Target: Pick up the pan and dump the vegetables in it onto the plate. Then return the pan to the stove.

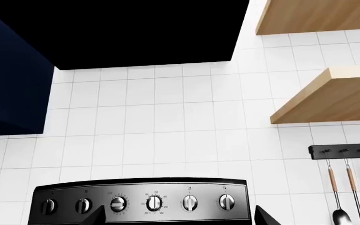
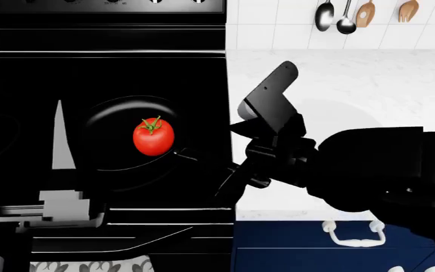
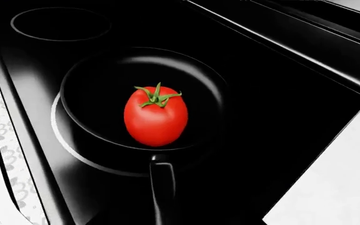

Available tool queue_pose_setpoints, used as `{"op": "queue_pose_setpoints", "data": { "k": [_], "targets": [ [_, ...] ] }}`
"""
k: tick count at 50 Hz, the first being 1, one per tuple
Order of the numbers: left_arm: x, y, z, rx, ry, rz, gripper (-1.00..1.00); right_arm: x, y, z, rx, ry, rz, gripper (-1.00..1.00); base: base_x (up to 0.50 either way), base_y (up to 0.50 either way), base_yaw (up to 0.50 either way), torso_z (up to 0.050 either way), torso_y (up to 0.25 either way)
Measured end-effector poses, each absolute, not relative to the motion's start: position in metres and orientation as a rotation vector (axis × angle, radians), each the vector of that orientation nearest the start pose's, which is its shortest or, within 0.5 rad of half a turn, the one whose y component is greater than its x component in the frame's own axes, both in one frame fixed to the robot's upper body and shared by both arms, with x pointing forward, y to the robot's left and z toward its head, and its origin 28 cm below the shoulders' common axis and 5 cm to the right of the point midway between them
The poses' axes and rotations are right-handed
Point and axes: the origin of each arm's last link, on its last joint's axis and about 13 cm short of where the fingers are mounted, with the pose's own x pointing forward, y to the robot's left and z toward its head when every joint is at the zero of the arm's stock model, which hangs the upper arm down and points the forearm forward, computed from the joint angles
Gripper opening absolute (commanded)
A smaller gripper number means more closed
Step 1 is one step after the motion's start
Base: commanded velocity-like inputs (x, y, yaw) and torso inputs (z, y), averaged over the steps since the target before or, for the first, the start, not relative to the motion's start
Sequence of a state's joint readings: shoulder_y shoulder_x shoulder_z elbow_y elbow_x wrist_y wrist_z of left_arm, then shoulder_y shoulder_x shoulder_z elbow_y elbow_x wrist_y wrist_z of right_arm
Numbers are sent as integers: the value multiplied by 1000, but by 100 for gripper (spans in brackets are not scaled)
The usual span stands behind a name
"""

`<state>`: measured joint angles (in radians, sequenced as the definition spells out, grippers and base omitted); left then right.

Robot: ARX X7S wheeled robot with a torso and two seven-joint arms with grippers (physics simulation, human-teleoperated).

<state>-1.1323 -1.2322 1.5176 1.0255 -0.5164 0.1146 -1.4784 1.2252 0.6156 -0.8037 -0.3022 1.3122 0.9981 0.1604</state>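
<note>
I read the pan (image 2: 131, 141) as sitting flat on the stove (image 2: 104, 68), over a burner ring, with 1 tomato (image 2: 153, 136) resting near the middle of its base. The pan is level, which is why the round tomato stays put instead of rolling to the rim. Its handle (image 3: 162, 185) runs out toward the robot's right side, which makes it the natural grasp point for the right arm.

I have the right gripper (image 2: 229, 190) low at the stove's right edge, in line with the handle end, and the right wrist view looks straight along the handle into the pan. The black fingers are apart, not clamped on the handle.

The left wrist camera faces the control knobs (image 1: 155, 203) and tiled wall; I cannot tell the left gripper's state. The plate is in view
</note>
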Motion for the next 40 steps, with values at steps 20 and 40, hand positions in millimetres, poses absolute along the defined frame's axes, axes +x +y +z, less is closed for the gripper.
{"op": "queue_pose_setpoints", "data": {
  "k": [20,40],
  "targets": [
    [134,221,217,41,-668,48,100,287,-83,249,-348,347,843,100,0,0,0,0,0],
    [133,220,217,42,-668,49,100,291,-80,246,-381,388,848,100,0,0,0,0,0]
  ]
}}
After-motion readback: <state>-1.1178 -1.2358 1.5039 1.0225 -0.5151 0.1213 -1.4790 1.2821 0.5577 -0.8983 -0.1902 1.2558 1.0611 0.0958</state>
